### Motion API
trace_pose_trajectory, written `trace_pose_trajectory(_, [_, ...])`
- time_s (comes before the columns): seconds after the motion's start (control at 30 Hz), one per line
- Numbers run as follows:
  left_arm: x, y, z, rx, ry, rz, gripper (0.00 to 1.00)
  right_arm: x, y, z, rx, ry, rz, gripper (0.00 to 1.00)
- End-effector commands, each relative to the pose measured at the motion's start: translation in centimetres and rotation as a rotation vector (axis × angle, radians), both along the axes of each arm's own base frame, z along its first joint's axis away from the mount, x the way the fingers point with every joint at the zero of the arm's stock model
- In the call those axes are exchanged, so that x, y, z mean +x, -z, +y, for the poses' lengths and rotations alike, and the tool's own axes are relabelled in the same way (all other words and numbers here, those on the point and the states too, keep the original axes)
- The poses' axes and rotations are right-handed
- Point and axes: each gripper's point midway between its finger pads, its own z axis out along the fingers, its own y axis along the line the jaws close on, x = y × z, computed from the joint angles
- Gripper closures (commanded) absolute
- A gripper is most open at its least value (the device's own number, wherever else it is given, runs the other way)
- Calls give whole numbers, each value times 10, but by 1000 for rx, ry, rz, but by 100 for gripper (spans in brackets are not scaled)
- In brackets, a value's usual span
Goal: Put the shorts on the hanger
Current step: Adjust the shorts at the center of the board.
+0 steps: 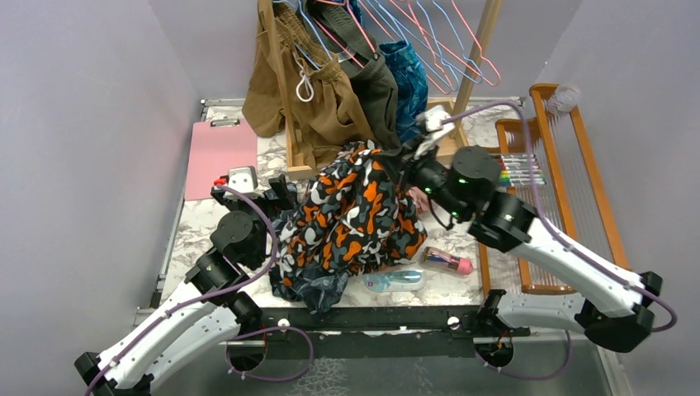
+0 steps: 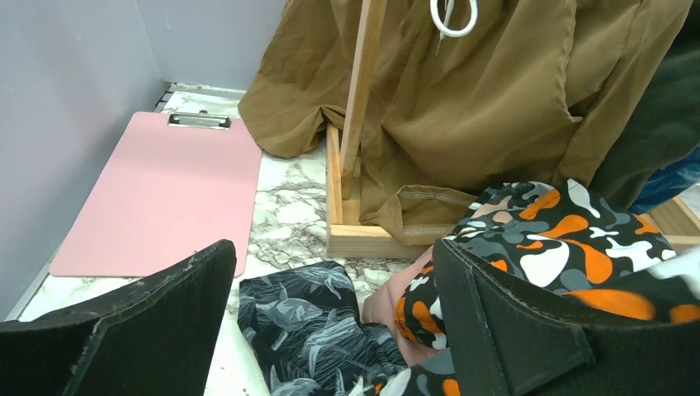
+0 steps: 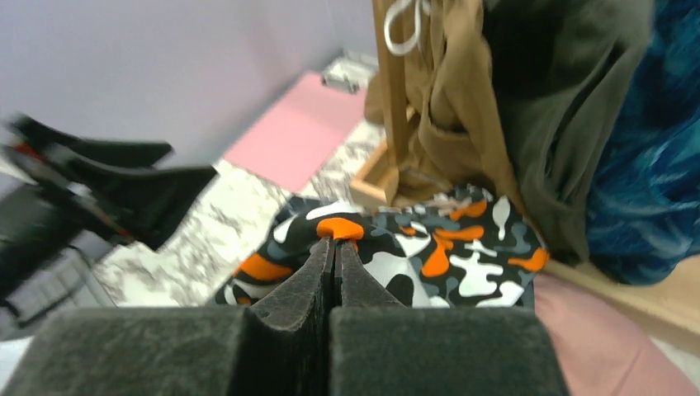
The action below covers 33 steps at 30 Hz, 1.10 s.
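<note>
Clipboard (image 1: 223,157): pink and flat on the marble table (image 1: 194,239) at far left. The left wrist view (image 2: 157,198) shows its metal clip at the far end.
Left gripper (image 1: 271,194): well above the table, just left of the shorts. Its wrist view (image 2: 330,276) shows the jaws wide apart and holding nothing.
Navy shorts (image 2: 305,322): leaf print, lying on the table, seen between the left fingers. The top view shows only a dark fold (image 1: 314,289) poking out under the camouflage pair.
Pink shorts (image 2: 386,299): a sliver beneath the camouflage cloth. The right wrist view (image 3: 611,338) shows more of them.
Shorts (image 1: 355,214): heaped mid-table in front of the rack, with the top edge drawn up toward the right gripper. The right finger of the left gripper is just clear of them (image 2: 561,239).
Rack (image 1: 299,161): wooden base and post. A brown garment (image 1: 314,91) hangs on it, its white drawstring clearest from the left wrist (image 2: 479,107). An olive garment (image 3: 569,107) and a blue garment (image 3: 660,165) hang beside it.
Right gripper (image 1: 406,161): at the raised top of the shorts. Its wrist view (image 3: 334,252) shows the jaws pressed together with the tips on a fold of the shorts (image 3: 429,239).
Hanger (image 1: 493,68): pink wire, hung up high among blue hangers (image 1: 437,49). Only the top view shows it.
Bottle (image 1: 394,280): clear, lying near the table's front edge. A pink tube (image 1: 448,261) lies just right of it.
Frame (image 1: 561,181): wooden and strung, at far right.
</note>
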Motion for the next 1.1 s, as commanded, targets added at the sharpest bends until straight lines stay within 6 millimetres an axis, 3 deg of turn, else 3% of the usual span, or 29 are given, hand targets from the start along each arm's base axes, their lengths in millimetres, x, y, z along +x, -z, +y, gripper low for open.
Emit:
trace_pose_trajectory(0.0, [0, -11, -6, -32, 43, -26, 9, 36, 64, 14, -78, 43, 146, 99])
trace_pose_trajectory(0.13, [0, -10, -10, -29, 56, -20, 9, 49, 63, 40, -69, -63, 197, 98])
trace_pose_trajectory(0.2, [-1, -12, -11, -33, 67, -22, 9, 48, 68, 48, -91, -99, 218, 75])
trace_pose_trajectory(0.3, [-2, -15, -18, -36, 114, -35, 8, 47, 79, 41, -133, -81, 234, 37])
trace_pose_trajectory(0.4, [-3, -17, -27, -35, 167, -43, 6, 38, 91, 23, -160, -60, 228, 19])
trace_pose_trajectory(0.8, [5, -6, -41, -26, 191, -4, 1, -44, 147, -47, -175, -108, 355, 16])
trace_pose_trajectory(0.97, [9, 0, -43, -15, 182, 31, 1, -82, 175, -38, -113, -279, 435, 16])
trace_pose_trajectory(1.07, [9, 0, -44, -15, 183, 30, 0, -95, 180, -26, -74, -370, 468, 17])
